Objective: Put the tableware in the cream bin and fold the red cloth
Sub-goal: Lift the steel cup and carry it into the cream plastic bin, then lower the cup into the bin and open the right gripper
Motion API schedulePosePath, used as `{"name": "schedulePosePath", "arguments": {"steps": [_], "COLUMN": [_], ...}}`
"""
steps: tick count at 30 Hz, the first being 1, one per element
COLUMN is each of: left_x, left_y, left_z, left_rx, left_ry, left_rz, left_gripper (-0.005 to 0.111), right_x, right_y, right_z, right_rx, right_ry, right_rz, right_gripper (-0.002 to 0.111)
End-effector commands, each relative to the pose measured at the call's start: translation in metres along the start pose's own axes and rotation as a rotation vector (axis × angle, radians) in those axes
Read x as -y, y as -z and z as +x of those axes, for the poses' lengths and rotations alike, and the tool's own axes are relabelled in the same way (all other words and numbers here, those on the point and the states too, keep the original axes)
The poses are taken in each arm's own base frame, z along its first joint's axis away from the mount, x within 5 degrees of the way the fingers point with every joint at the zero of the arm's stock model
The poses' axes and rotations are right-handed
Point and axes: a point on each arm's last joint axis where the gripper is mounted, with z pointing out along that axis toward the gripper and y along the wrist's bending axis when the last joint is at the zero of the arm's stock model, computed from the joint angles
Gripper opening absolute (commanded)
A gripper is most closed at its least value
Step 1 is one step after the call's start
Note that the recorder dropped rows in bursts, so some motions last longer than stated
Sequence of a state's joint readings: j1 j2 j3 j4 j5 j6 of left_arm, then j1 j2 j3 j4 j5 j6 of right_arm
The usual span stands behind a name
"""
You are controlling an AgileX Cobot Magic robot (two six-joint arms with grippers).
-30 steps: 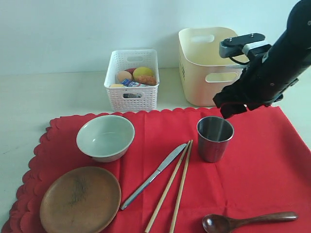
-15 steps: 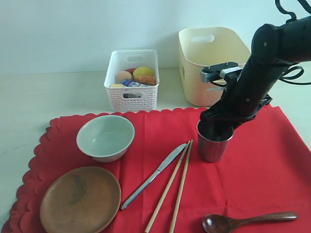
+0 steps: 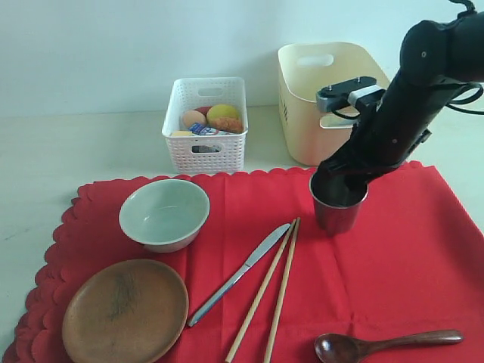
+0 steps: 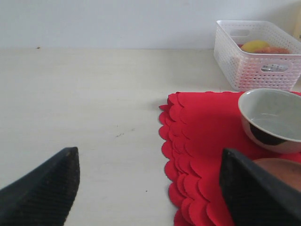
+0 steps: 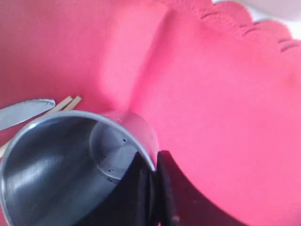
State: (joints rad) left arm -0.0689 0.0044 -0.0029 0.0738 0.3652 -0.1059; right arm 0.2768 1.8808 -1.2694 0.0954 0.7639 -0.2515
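The steel cup (image 3: 338, 213) hangs just above the red cloth (image 3: 408, 257), and my right gripper (image 3: 342, 187) is shut on its rim, one finger inside and one outside (image 5: 153, 174). The cream bin (image 3: 302, 98) stands behind it. On the cloth lie the pale bowl (image 3: 164, 214), brown wooden plate (image 3: 125, 310), knife (image 3: 240, 274), chopsticks (image 3: 272, 291) and dark spoon (image 3: 386, 344). My left gripper (image 4: 150, 188) is open over the bare table beside the cloth's scalloped edge (image 4: 207, 127); it is out of the exterior view.
A white perforated basket (image 3: 206, 125) with food items and a small carton stands left of the cream bin. Pale tabletop (image 4: 94, 103) stretches left of the cloth. A white wall runs behind everything.
My right arm came down onto the steel cup, closed on its rim, and has lifted it slightly off the cloth. Everything else stayed put.
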Motion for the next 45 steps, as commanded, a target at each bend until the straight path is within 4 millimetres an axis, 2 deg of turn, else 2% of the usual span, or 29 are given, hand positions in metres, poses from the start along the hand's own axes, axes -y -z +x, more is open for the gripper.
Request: {"name": "schedulePosePath", "arguments": {"steps": [1, 5, 12, 17, 19, 21, 25, 26, 28, 32, 35, 40, 42, 45], "left_x": [0.0, 0.0, 0.0, 0.0, 0.0, 0.0, 0.0, 0.0, 0.0, 0.0, 0.0, 0.0, 0.0, 0.0], "left_y": [0.0, 0.0, 0.0, 0.0, 0.0, 0.0, 0.0, 0.0, 0.0, 0.0, 0.0, 0.0, 0.0, 0.0], "left_z": [0.0, 0.0, 0.0, 0.0, 0.0, 0.0, 0.0, 0.0, 0.0, 0.0, 0.0, 0.0, 0.0, 0.0], "left_rx": [0.013, 0.013, 0.013, 0.013, 0.013, 0.013, 0.013, 0.013, 0.013, 0.013, 0.013, 0.013, 0.013, 0.013], "left_ry": [0.0, 0.0, 0.0, 0.0, 0.0, 0.0, 0.0, 0.0, 0.0, 0.0, 0.0, 0.0, 0.0, 0.0], "left_rz": [0.006, 0.006, 0.006, 0.006, 0.006, 0.006, 0.006, 0.006, 0.006, 0.006, 0.006, 0.006, 0.006, 0.006], "left_gripper": [0.078, 0.078, 0.078, 0.078, 0.078, 0.078, 0.078, 0.078, 0.078, 0.078, 0.078, 0.078, 0.078, 0.078], "right_x": [0.001, -0.001, -0.009, -0.005, 0.005, 0.019, 0.049, 0.058, 0.07, 0.092, 0.102, 0.109, 0.111, 0.114], "right_y": [0.025, 0.053, 0.121, 0.156, 0.164, 0.161, 0.145, 0.132, 0.117, 0.065, 0.027, -0.015, -0.024, -0.03], "right_z": [-0.004, -0.006, -0.011, -0.036, -0.049, -0.063, -0.091, -0.098, -0.111, -0.133, -0.146, -0.154, -0.154, -0.154], "right_rx": [0.077, 0.157, 0.413, 0.516, 0.554, 0.571, 0.571, 0.555, 0.553, 0.509, 0.484, 0.43, 0.399, 0.358], "right_ry": [0.009, 0.014, 0.029, 0.039, 0.027, -0.009, -0.056, -0.073, -0.093, -0.121, -0.117, -0.112, -0.099, -0.079], "right_rz": [0.018, 0.03, 0.026, 0.044, 0.066, 0.079, 0.095, 0.091, 0.085, 0.07, 0.074, 0.06, 0.067, 0.081], "right_gripper": [0.0, 0.0, 0.0, 0.0, 0.0, 0.0, 0.0, 0.0, 0.0, 0.0, 0.0, 0.0, 0.006, 0.027]}}
